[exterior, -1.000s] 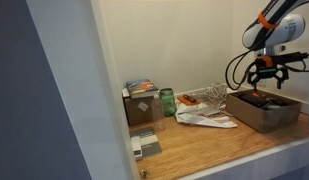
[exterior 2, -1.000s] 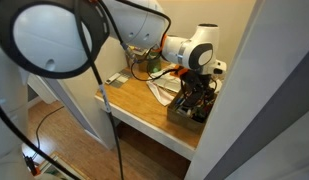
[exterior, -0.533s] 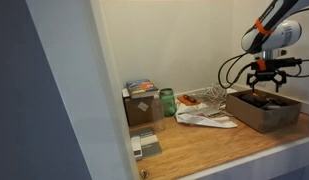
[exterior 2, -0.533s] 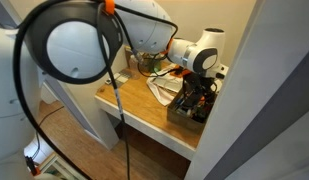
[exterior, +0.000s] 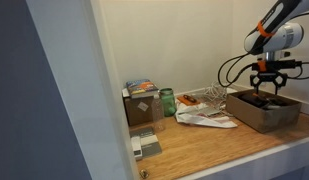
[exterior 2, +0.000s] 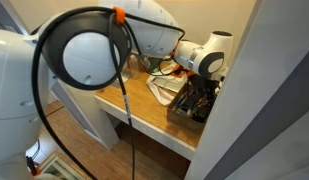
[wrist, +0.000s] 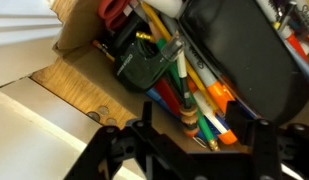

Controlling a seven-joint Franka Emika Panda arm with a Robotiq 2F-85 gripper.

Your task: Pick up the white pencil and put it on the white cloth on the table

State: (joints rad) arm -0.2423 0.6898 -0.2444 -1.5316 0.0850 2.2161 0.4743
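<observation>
My gripper hangs open and empty just above an open cardboard box at the table's far end; it also shows in an exterior view. In the wrist view the jaws straddle a heap of pens and pencils in the box. A white-bodied pencil lies among them, between a green and an orange one. The white cloth lies crumpled on the table beside the box.
A black case fills part of the box. A green jar and a small carton stand left of the cloth, near a pale wall panel. Cables lie behind the cloth.
The gripper has sunk slightly toward the box and begun to close. The arm's upper links have swung in one exterior view. Nothing on the table has moved.
</observation>
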